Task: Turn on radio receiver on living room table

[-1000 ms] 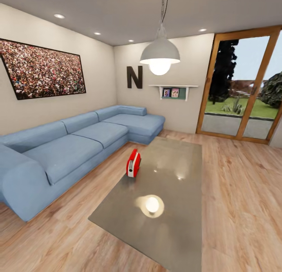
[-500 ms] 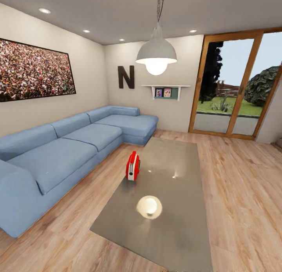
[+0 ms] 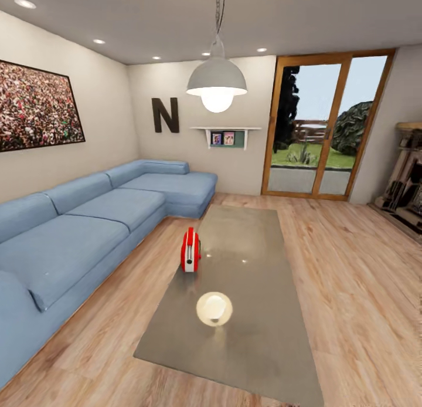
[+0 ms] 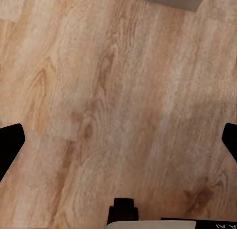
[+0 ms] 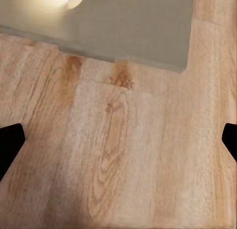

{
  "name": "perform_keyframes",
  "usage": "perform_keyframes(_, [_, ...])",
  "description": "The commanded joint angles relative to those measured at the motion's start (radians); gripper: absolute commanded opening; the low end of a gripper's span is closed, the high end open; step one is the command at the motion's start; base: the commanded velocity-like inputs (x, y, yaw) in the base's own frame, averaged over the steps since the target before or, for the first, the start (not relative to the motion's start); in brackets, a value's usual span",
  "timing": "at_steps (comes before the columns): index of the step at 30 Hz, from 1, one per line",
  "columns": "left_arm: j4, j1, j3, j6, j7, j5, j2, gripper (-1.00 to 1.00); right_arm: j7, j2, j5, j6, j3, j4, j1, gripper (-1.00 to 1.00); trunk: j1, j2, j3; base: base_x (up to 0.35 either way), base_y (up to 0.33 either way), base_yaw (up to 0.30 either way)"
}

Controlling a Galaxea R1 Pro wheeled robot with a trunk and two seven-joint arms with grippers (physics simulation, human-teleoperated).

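Bright render; pendant lamp [image 3: 216, 85] glare on table [image 3: 258, 336].

The radio receiver [image 3: 190, 250] stands edge-on, so its dial cannot be made out. The sofa [image 3: 70, 231] and the table [image 3: 246, 336] run off the picture's edge. Each claw's fingers [image 4: 10, 142] show only as dark tips.

A single large dark letter "N" [image 3: 166, 115] is hanging on the beige back wall, just to the left of the small white wall shelf [image 3: 225, 129] and above the far end of the blue sofa [image 3: 88, 213]. In the left wrist view, a few pale characters are showing at the frame's edge, cut off and too small to read.
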Motion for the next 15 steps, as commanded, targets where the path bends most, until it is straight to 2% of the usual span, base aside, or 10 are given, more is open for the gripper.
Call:
perform_keyframes(1, [0.000, 0.000, 0.000, 0.000, 0.000, 0.000, 0.000, 1.00, 0.000, 0.000, 0.000, 0.000, 0.000, 0.000, 0.000, 1.00, 0.000, 0.000, 0.000, 0.000, 0.312, -0.275])
perform_keyframes(7, [0.000, 0.000, 0.000, 0.000, 0.001, 0.000, 0.000, 1.00, 0.000, 0.000, 0.000, 0.000, 0.000, 0.000, 0.000, 1.00, 0.000, 0.000, 0.000, 0.000, 0.312, -0.249])
perform_keyframes(15, [0.000, 0.000, 0.000, 0.000, 0.005, 0.000, 0.000, 1.00, 0.001, 0.000, 0.000, 0.000, 0.000, 0.000, 0.000, 1.00, 0.000, 0.000, 0.000, 0.000, 0.312, -0.028])
